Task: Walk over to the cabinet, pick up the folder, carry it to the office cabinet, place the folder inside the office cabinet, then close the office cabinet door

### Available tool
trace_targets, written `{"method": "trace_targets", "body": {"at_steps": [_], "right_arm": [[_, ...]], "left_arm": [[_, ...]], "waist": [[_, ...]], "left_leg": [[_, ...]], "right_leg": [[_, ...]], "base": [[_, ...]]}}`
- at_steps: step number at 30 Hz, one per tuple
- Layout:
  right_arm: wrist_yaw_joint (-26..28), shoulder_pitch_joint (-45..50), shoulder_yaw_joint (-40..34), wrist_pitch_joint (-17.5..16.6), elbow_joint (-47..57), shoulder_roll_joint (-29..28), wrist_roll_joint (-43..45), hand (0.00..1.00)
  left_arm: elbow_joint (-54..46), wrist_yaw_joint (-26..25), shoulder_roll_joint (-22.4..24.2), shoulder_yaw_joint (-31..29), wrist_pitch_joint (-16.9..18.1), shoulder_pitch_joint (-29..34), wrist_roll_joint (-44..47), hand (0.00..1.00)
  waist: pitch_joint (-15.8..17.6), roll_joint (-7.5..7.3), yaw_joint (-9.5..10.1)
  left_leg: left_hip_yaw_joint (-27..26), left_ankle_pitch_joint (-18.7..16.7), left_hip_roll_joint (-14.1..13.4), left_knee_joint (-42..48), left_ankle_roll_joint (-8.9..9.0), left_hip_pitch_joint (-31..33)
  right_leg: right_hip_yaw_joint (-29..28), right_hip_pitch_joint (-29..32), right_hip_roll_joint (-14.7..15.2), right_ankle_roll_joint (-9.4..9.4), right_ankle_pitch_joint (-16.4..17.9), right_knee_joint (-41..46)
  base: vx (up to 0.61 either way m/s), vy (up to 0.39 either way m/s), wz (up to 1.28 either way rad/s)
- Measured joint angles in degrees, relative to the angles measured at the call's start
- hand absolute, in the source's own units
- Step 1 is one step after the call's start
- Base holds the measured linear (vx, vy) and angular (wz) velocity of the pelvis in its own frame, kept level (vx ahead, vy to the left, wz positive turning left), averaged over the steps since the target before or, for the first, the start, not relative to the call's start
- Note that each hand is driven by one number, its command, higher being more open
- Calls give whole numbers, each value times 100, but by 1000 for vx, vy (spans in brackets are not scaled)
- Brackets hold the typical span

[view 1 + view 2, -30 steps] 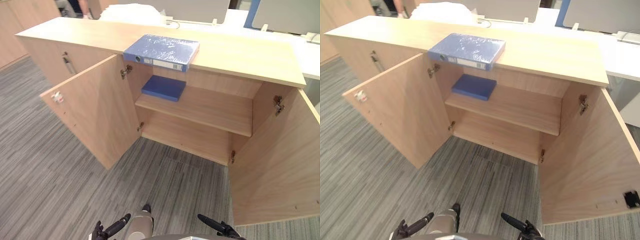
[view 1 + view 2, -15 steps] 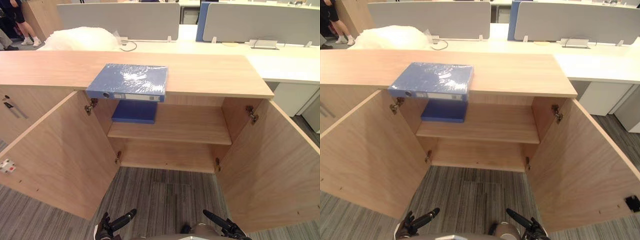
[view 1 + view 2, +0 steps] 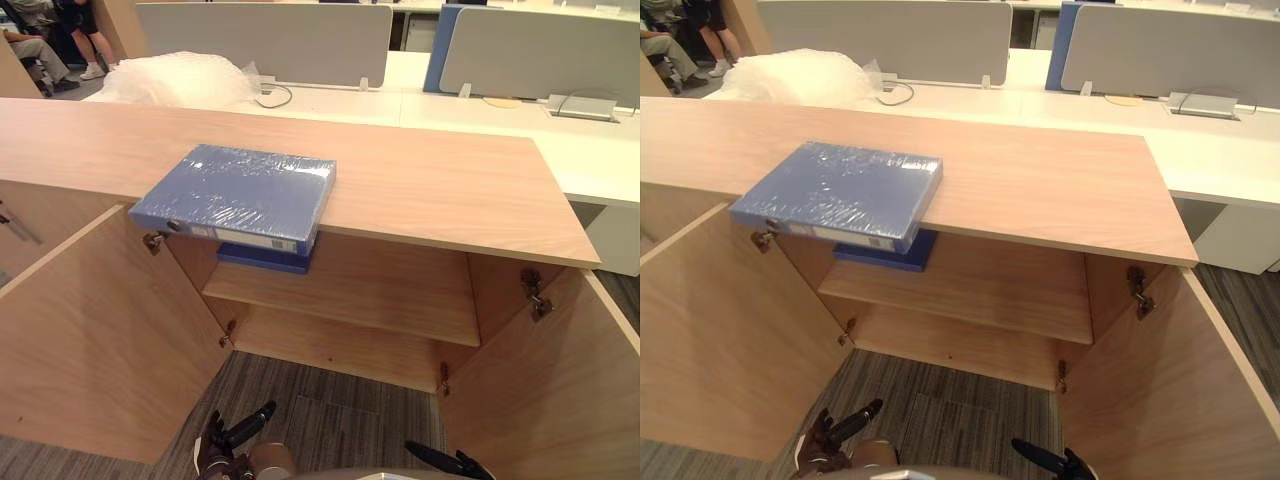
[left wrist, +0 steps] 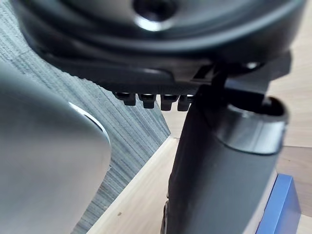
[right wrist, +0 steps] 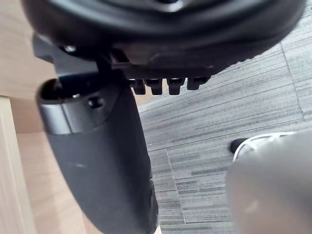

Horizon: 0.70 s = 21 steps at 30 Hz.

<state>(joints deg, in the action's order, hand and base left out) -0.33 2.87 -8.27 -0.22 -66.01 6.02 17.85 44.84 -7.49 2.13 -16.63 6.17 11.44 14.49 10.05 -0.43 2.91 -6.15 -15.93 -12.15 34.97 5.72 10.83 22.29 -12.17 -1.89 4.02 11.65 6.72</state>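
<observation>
Folder [image 3: 235, 195], blue and plastic-wrapped, lies flat on cabinet top [image 3: 430, 190] with its whole spine side overhanging the front edge. It sits well ahead of and above the left hand [image 3: 222, 448] fingers, no contact. Left hand is low over carpet [image 3: 340, 415], fingers straight, holding nothing. Right hand [image 3: 455, 464] is the same: fingers straight, empty. Left door [image 3: 90, 340] and right door [image 3: 545, 400] are both open, each outboard of its side's fingers. Second blue folder [image 3: 265, 258] lies on shelf [image 3: 380, 295] inside, under the overhang. Bubble wrap [image 3: 170, 80] is on white desk [image 3: 480, 110], far beyond the fingers.
</observation>
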Motion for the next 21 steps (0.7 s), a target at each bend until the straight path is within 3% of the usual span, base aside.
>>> {"method": "trace_targets", "body": {"at_steps": [1,2,3,5,8,14,18,21], "right_arm": [[4,-32,59,-7,4,-35,0,100],[17,-47,54,6,13,-35,-1,100],[28,-45,57,2,38,-6,-23,100],[41,-70,86,1,41,-246,-250,100],[108,3,106,2,57,-380,-258,100],[156,13,184,16,129,-388,-506,100],[158,8,471,25,224,-267,-663,100],[158,-1,554,30,224,-241,-663,100]], "left_arm": [[-7,-10,-1,45,-3,9,-1,100],[-90,0,58,98,-7,109,14,100],[-136,0,94,220,-9,184,89,100],[-356,51,-68,295,-54,246,415,100],[-724,81,-82,320,-49,386,834,100],[-1803,100,-47,462,-41,630,1687,100],[-2619,-132,2,692,-13,794,1607,100],[-3033,-149,0,885,2,861,1215,100]], "waist": [[-1,8,-5],[-60,134,-5],[-109,275,-4],[-180,-58,-13],[-291,-224,8],[-307,-192,8],[-291,-62,12],[-292,-48,25]], "left_leg": [[169,180,209,-606,-7,-26],[464,951,393,-1481,-81,-144],[614,1495,439,-1809,-106,-165],[544,1566,708,-2299,-172,-534],[532,1814,937,-2980,-283,-896],[530,2270,1034,-4000,-341,-1388],[548,2295,1061,-4032,-361,-1358],[611,2347,1139,-4035,-359,-1287]], "right_leg": [[-69,-24,69,-83,-2,6],[-161,-73,41,-193,22,-7],[-211,-105,-34,-252,53,-19],[-223,-205,311,-401,138,36],[-255,-206,527,-452,129,138],[-393,-181,616,-540,76,217],[-378,-174,629,-563,91,188],[-309,-174,680,-654,216,124]], "base": [[259,150,-36],[263,169,-33],[249,173,-16],[229,134,9],[172,65,14],[52,23,3],[-36,5,2],[-66,-15,11]]}}
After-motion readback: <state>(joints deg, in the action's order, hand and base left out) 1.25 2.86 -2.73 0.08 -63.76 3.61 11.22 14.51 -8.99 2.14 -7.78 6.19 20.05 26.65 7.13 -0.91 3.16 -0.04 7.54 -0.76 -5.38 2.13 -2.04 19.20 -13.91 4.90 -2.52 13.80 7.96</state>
